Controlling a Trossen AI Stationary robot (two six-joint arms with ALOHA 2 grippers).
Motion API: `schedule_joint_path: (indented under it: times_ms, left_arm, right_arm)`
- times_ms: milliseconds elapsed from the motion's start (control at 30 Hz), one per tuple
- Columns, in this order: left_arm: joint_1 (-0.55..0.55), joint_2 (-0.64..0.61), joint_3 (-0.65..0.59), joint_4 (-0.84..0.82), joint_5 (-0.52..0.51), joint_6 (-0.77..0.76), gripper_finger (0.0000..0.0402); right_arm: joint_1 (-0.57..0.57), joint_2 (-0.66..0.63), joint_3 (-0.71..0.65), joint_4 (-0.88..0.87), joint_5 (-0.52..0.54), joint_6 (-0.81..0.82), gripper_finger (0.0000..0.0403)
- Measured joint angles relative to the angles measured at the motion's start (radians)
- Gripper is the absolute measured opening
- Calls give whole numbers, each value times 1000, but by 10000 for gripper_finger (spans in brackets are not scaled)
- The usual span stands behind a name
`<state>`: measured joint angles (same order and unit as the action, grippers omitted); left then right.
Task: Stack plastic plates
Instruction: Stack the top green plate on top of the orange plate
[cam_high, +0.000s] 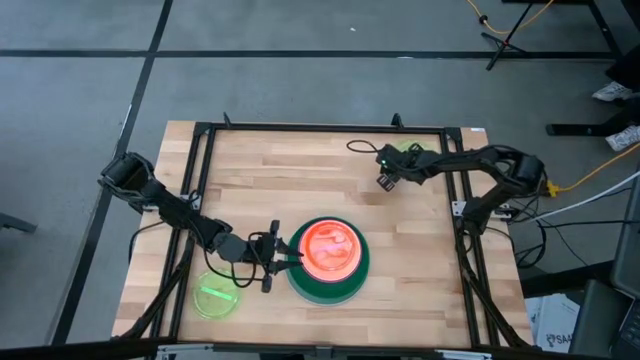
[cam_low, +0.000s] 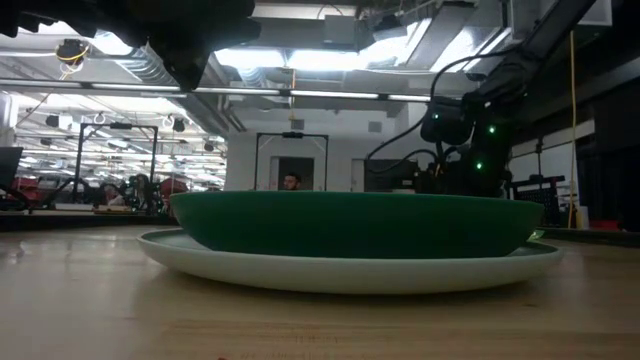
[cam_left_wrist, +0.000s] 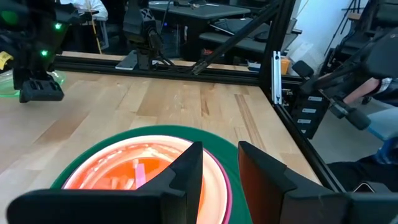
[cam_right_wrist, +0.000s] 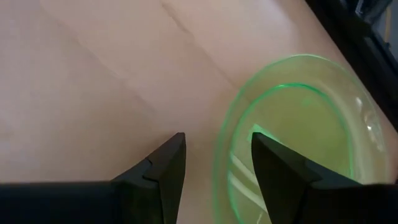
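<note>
A stack of plates (cam_high: 325, 262) sits near the table's near edge. In the low view a dark green plate (cam_low: 350, 222) rests on a pale light blue one (cam_low: 350, 272). A glowing orange and pink-red plate (cam_left_wrist: 137, 168) is on top, with a magenta rim (cam_left_wrist: 225, 186) showing under it. My left gripper (cam_high: 295, 258) (cam_left_wrist: 217, 149) is open over the stack's left rim. A lime green plate (cam_high: 216, 297) lies flat near the near left corner. A second lime plate (cam_high: 408, 152) (cam_right_wrist: 305, 124) lies at the far right. My right gripper (cam_high: 385, 180) (cam_right_wrist: 217, 143) is open above that plate's rim.
A black metal frame (cam_high: 200, 140) runs around the table's edges. A black cable (cam_high: 360, 146) loops by the far edge, near the right arm. Bare wood lies between the stack and the far edge. A person (cam_low: 291, 181) shows far off in the room behind the table.
</note>
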<state>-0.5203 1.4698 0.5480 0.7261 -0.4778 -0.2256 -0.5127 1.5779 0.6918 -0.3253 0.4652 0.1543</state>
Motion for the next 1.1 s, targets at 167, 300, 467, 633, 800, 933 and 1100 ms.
schedule_joint_path:
  times_ms: [167,300,467,633,800,933,1100]
  left_arm:
    - [0,0,0,0,-8,0,95]
    - [1,0,0,0,-10,0,95]
    - [1,0,0,-1,-10,0,95]
    - [1,0,0,-1,-10,0,95]
    - [1,0,0,-1,-11,0,95]
    - [1,0,0,-1,-11,0,95]
    - [1,0,0,-1,-11,0,95]
  right_arm:
    - [-38,33,2,10,11,-2,175]
    - [-43,39,3,25,6,-28,165]
    - [-43,40,2,36,-13,-32,106]
    - [-43,42,1,41,-24,-32,38]
    - [-44,42,1,44,-24,-57,4]
    - [-31,42,0,42,-23,-60,8]
    - [34,19,0,36,-25,-88,2]
